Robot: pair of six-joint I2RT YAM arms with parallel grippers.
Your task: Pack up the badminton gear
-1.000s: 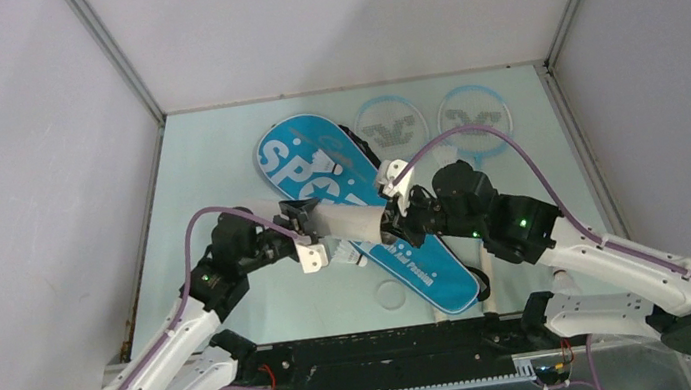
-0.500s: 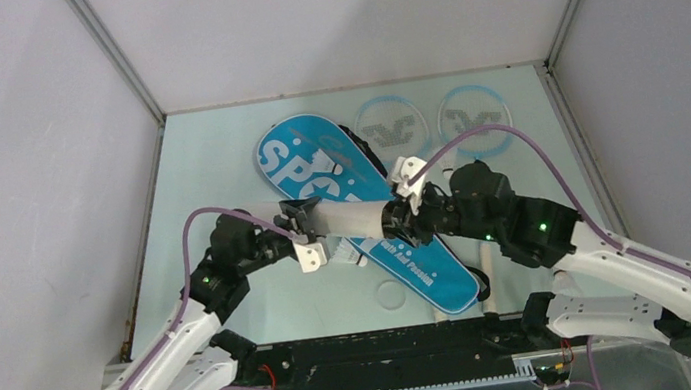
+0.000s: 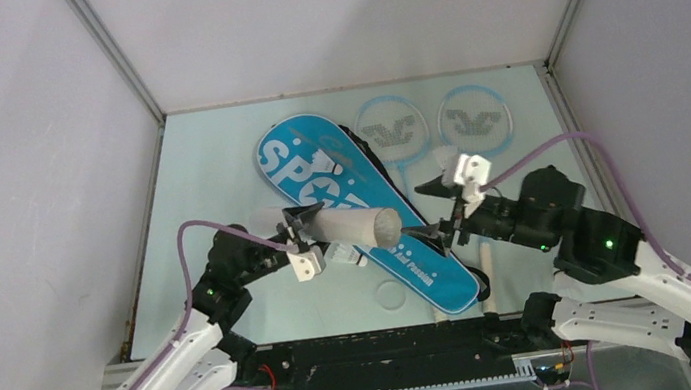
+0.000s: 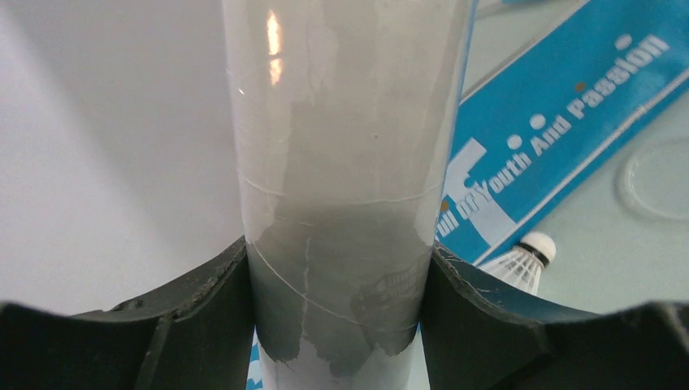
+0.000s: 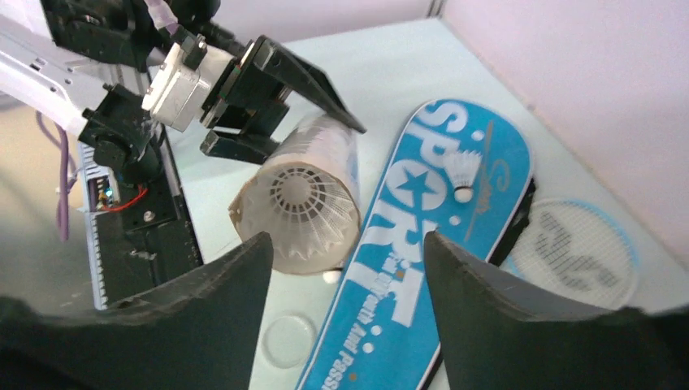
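Pale green worktop (image 3: 205,153), enclosed by plain white walls (image 3: 348,13). Left gripper (image 3: 304,237) is clamped across the white tube (image 3: 355,224), which is held off the surface. The tube's long axis runs roughly level from the left gripper towards the right gripper (image 3: 419,211). Its open mouth faces the right gripper, with a nested shuttlecock (image 5: 299,195) just inside. Right gripper stands spread wide and empty, just clear of that mouth. Under the tube, between both grippers, the blue SPORT bag (image 3: 288,157) lies diagonally. A loose shuttlecock (image 3: 325,164) rests on its broad end, beyond the left gripper. Another shuttlecock (image 4: 520,264) sits below the left gripper, beside the bag. Two rackets (image 3: 394,130) lie beyond the right gripper. A clear round lid (image 3: 390,295) lies on its near side.
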